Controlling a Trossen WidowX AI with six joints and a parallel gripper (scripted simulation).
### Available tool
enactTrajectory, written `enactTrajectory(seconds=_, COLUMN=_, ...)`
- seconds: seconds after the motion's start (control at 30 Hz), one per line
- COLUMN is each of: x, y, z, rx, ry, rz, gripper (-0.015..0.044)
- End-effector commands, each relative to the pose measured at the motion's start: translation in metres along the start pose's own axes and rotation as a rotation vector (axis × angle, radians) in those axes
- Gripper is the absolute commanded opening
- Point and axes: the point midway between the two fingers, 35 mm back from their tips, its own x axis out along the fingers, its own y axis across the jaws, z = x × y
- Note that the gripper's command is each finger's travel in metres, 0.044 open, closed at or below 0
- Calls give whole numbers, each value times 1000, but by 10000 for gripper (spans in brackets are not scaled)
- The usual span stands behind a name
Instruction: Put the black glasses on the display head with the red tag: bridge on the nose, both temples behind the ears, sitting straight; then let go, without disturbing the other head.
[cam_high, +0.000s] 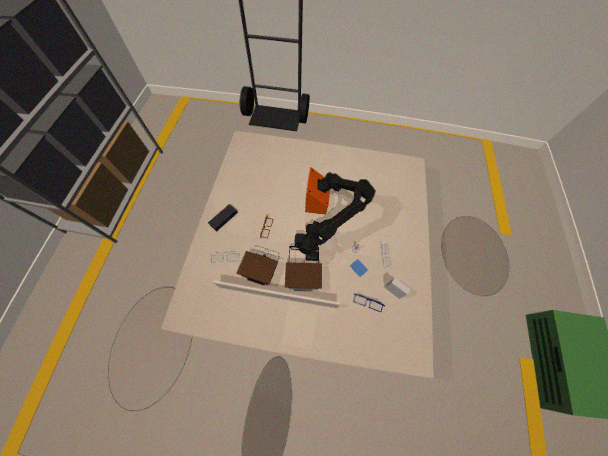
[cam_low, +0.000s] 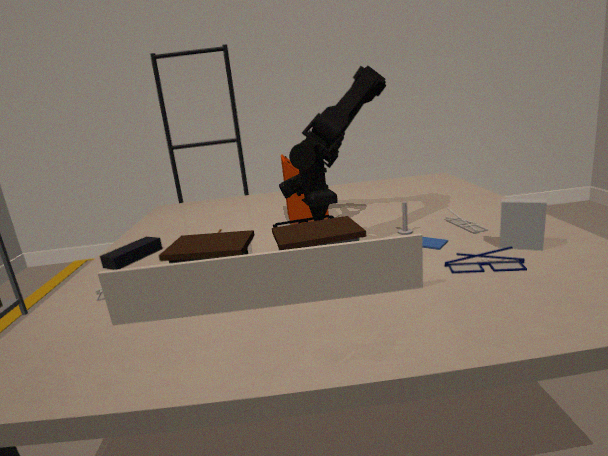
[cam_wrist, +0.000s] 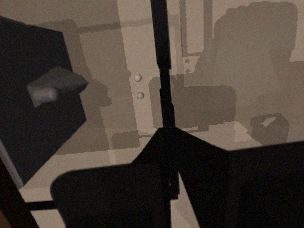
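The black glasses (cam_high: 289, 254) (cam_low: 300, 220) (cam_wrist: 162, 50) are in my gripper (cam_high: 312, 254) (cam_low: 320, 216) (cam_wrist: 166, 133), which is shut on the front frame towards one side. The temples point to the right-hand display head (cam_high: 303, 275) (cam_low: 320, 232) (cam_wrist: 35, 112), with its flat brown top. In the wrist view its dark face and nose stand left of the frame, with a gap between nose and frame. Whether the temples touch the head is hidden. The other head (cam_high: 257, 267) (cam_low: 209, 245) stands turned slightly beside it. No red tag is visible in these views.
A low pale wall (cam_high: 277, 293) (cam_low: 265, 280) runs behind both heads. Blue glasses (cam_high: 368, 302) (cam_low: 485, 267), a blue cloth (cam_high: 358, 268), a small post (cam_low: 404, 217) and a grey block (cam_low: 523, 225) are to the right. A dark case (cam_high: 223, 217) (cam_low: 131, 252) and brown glasses (cam_high: 267, 226) are left.
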Motion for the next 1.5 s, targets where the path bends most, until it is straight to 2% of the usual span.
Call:
enactTrajectory(seconds=0.0, x=-1, y=8, z=0, rx=2, ry=1, rz=5, gripper=0)
enactTrajectory(seconds=1.47, x=1, y=58, z=-1, rx=0, ry=2, rz=7, gripper=0)
